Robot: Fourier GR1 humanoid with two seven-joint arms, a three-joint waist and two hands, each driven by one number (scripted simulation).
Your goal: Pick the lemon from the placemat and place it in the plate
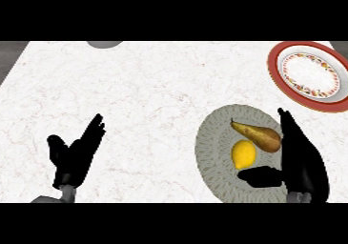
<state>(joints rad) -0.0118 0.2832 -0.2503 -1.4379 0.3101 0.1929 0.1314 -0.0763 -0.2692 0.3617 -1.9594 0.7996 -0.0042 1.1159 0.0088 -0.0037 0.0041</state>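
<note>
A yellow lemon (243, 154) lies on the round grey placemat (219, 138) at the lower right of the counter. A brown pear (259, 135) lies just behind it on the same mat. My right hand (301, 159) stands open to the right of both fruits, fingers straight and pointing away, thumb stretched toward the lemon's near side without touching it. The plate (313, 74), white with a red rim and a patterned ring, sits at the far right corner and holds nothing. My left hand (76, 152) rests open at the lower left, fingers up.
A grey round object (104, 44) shows partly at the counter's far edge, left of middle. The white marble counter (134, 95) stretches bare between the placemat and my left hand. The counter's left edge slants along the far left.
</note>
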